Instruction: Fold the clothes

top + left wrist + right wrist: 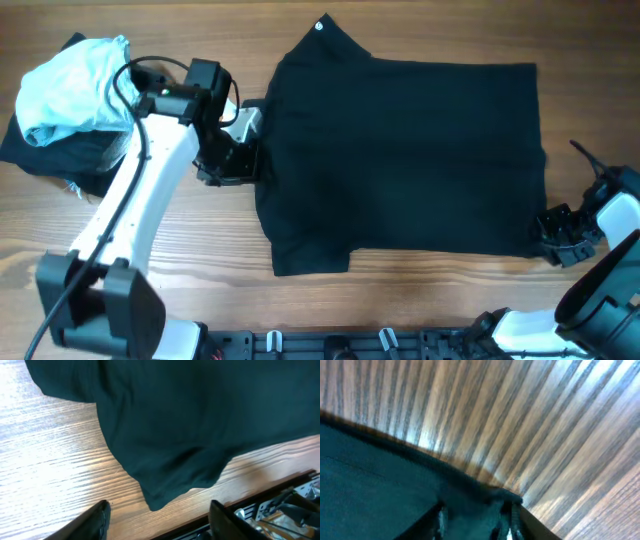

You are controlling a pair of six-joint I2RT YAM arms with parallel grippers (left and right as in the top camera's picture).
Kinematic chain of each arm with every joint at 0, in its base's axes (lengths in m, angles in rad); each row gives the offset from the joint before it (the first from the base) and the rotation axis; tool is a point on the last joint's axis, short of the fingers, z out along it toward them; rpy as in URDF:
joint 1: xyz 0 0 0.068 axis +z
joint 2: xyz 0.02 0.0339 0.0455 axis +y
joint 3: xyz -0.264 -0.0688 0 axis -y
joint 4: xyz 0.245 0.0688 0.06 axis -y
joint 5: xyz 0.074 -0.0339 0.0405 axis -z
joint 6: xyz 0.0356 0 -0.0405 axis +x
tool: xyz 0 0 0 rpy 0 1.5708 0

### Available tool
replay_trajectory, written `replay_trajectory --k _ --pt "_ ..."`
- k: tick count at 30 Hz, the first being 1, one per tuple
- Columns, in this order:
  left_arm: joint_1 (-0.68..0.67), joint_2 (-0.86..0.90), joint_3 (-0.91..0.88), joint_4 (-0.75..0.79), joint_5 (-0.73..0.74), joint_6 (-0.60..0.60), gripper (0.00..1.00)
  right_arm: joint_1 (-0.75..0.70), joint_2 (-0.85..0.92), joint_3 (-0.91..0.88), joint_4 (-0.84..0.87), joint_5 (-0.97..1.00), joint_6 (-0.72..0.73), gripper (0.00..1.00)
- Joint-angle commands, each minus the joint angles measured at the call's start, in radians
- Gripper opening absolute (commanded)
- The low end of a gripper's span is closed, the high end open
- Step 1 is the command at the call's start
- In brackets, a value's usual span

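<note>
A dark T-shirt (400, 160) lies spread flat on the wooden table (420, 290). My left gripper (238, 165) is at the shirt's left edge by the sleeve. In the left wrist view it (157, 520) is open and empty over bare wood, with the shirt's sleeve corner (165, 495) just beyond the fingers. My right gripper (556, 232) is at the shirt's near right corner. In the blurred right wrist view its fingers (476, 520) stand apart with that corner of the shirt (370, 485) lying between them.
A pile of clothes sits at the far left: a light blue garment (70, 85) on top of a dark one (40, 150). A black equipment rail (350, 345) runs along the table's front edge and shows in the left wrist view (280, 505).
</note>
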Motion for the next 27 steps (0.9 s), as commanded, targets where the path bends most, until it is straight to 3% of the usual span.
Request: replay_trajectory --k 1,3,5,12,18,19,22,24,27 --pt "-0.050 -0.038 -0.019 0.008 0.085 -0.025 1.00 0.001 0.013 -0.046 0.035 0.016 0.032 0.12" --pt "-0.082 -0.037 -0.064 0.039 0.099 -0.025 1.00 0.000 0.013 -0.045 0.045 0.016 0.032 0.05" --pt "-0.108 -0.037 -0.110 0.057 0.098 -0.049 1.00 0.001 0.012 -0.045 0.044 -0.002 0.027 0.04" --pt "-0.128 -0.037 -0.338 0.179 0.087 -0.304 1.00 0.000 0.012 -0.044 0.045 -0.063 -0.003 0.04" --pt "-0.128 -0.037 -0.566 0.404 0.119 -0.449 0.90 0.000 0.012 -0.044 0.038 -0.094 -0.001 0.06" --pt "-0.129 -0.037 -0.577 0.413 0.133 -0.460 0.85 0.000 0.012 -0.044 0.040 -0.095 0.000 0.06" --pt "-0.143 -0.037 -0.588 0.448 0.072 -0.462 0.84 0.001 0.012 -0.044 0.031 -0.112 -0.002 0.06" --pt "-0.153 -0.034 -0.588 0.505 0.034 -0.463 0.77 0.001 0.012 -0.044 0.038 -0.113 -0.002 0.07" --pt "-0.195 -0.034 -0.588 0.525 0.046 -0.530 0.75 0.001 0.012 -0.044 0.032 -0.124 -0.002 0.07"
